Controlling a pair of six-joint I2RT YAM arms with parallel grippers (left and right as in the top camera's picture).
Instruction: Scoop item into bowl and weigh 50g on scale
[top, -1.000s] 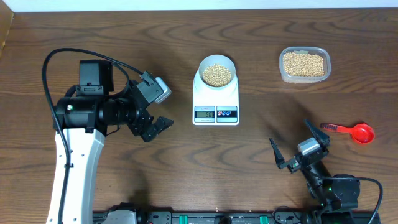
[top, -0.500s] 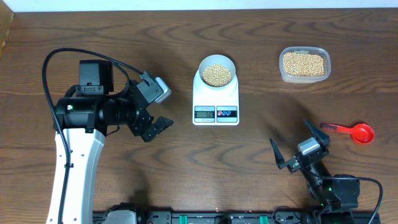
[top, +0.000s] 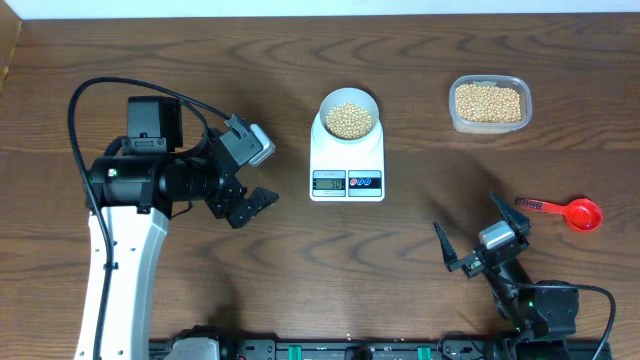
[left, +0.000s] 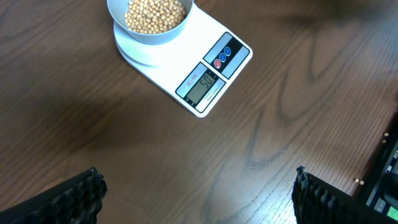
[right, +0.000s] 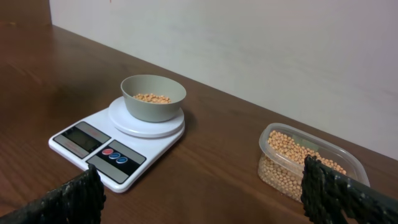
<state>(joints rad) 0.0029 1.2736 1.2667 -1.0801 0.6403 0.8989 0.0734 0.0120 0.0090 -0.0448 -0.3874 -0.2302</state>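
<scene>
Beige beans (top: 349, 121) fill the pale bowl (top: 349, 94) on the white scale (top: 373, 156).

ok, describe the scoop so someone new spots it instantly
Find the clear tub of beans at the table's right side. Toward the near edge, just right of the right gripper, the scoop lies alone. Nothing else near it is bright red.

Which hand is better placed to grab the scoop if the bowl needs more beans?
Right: the scoop lies just beside the right hand, open and empty; the left hand sits beyond the scale.
</scene>
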